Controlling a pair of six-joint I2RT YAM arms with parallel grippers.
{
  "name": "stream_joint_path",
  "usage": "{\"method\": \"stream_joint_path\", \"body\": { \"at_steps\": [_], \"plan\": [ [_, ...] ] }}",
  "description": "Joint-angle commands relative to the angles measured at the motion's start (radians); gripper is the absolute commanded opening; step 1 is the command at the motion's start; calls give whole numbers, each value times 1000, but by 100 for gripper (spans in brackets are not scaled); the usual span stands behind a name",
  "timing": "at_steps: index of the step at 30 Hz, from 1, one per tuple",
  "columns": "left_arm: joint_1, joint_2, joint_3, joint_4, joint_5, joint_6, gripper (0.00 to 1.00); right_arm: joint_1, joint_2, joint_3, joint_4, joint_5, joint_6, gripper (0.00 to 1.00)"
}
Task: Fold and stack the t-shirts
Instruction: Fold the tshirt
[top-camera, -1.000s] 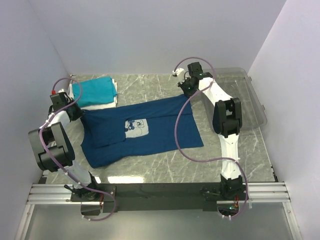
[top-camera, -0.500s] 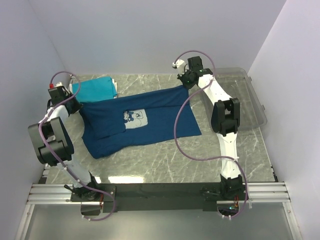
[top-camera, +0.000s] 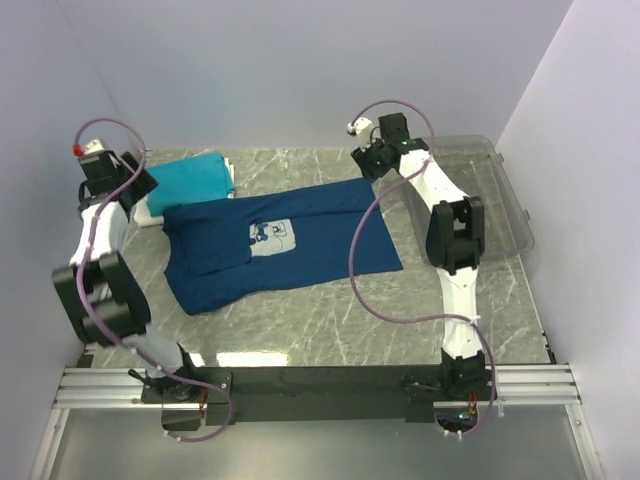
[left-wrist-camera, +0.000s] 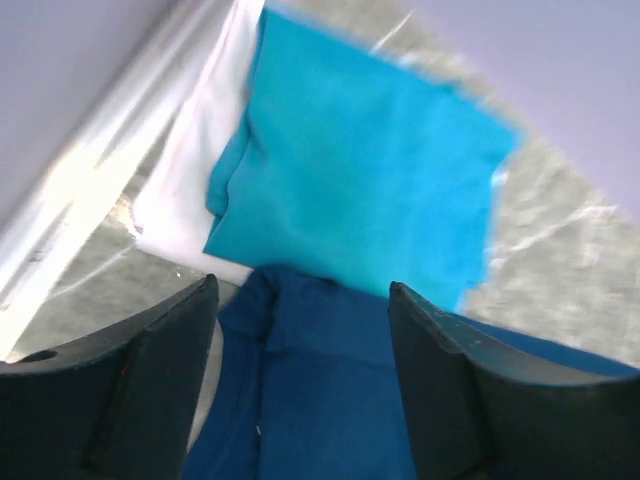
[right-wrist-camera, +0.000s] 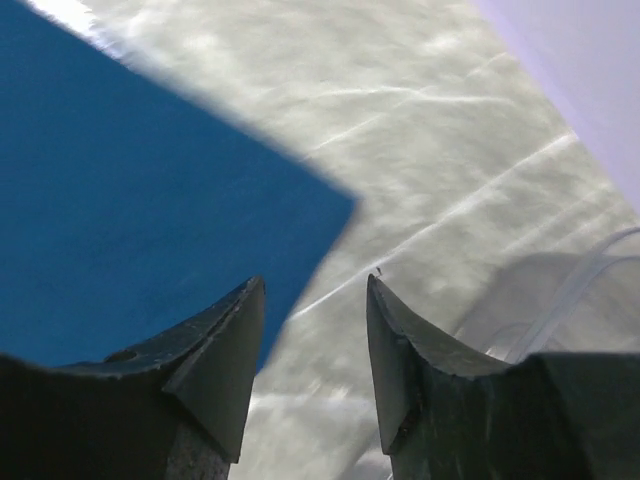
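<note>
Only a thin strip of the white t-shirt (left-wrist-camera: 190, 190) shows, because the folded teal t-shirt (left-wrist-camera: 360, 170) lies on top of it; the two sit stacked in the far left corner of the marble table (top-camera: 400, 320), close to the left wall. The navy t-shirt (top-camera: 280, 245) lies spread flat across the middle of the table, with its pale chest print (top-camera: 272, 238) facing up. Its rumpled left end touches the near edge of the teal one (whether it overlaps it I cannot tell). In the left wrist view the navy cloth runs out of the bottom of the frame.

The left gripper (left-wrist-camera: 300, 300) hangs over that junction with its fingers wide apart and nothing between them. The right gripper (right-wrist-camera: 313, 290) hovers just off the navy shirt's far right corner, its fingers also apart and empty. That view is blurred, and a rim of the clear plastic bin (top-camera: 505, 200) barely shows at its lower right.

The bin fills the far right of the table, beside the right arm. Bare marble lies between the navy shirt's near hem and the arm bases, and between the shirt and the bin.
</note>
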Motion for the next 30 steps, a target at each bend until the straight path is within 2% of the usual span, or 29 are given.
{"method": "stream_joint_path", "body": {
  "at_steps": [1,2,3,4,6,8,11,14,17,22,24,30],
  "plan": [
    [-5,-229,8,-57,-71,-4,75,9,-232,-113,7,-261,-109,52],
    [-5,-275,-27,-64,-76,-15,79,14,-306,-215,-63,-382,-176,52],
    [-5,-370,-107,-76,-90,-62,92,20,-344,-271,-121,-577,-376,58],
    [-2,-421,-151,-92,-109,-95,99,47,-382,-327,-183,-654,-479,61],
    [7,-559,-278,-141,-172,-191,99,112,-471,-487,-323,-682,-682,61],
    [20,-635,-350,-159,-103,-205,99,243,-520,-603,-352,-642,-709,61],
    [20,-713,-423,-250,-41,-228,94,384,-571,-735,-256,-610,-639,61],
    [20,-735,-462,-332,-57,-225,92,469,-574,-770,-147,-596,-510,60],
    [20,-745,-476,-389,-68,-210,91,483,-557,-756,-61,-579,-349,59],
    [20,-751,-557,-393,28,-285,92,543,-519,-707,-53,-559,-292,58],
    [20,-742,-575,-416,13,-316,92,596,-513,-708,-23,-512,-263,57],
    [18,-686,-545,-539,-31,-415,82,713,-473,-675,56,-454,-178,54]
  ]
}}
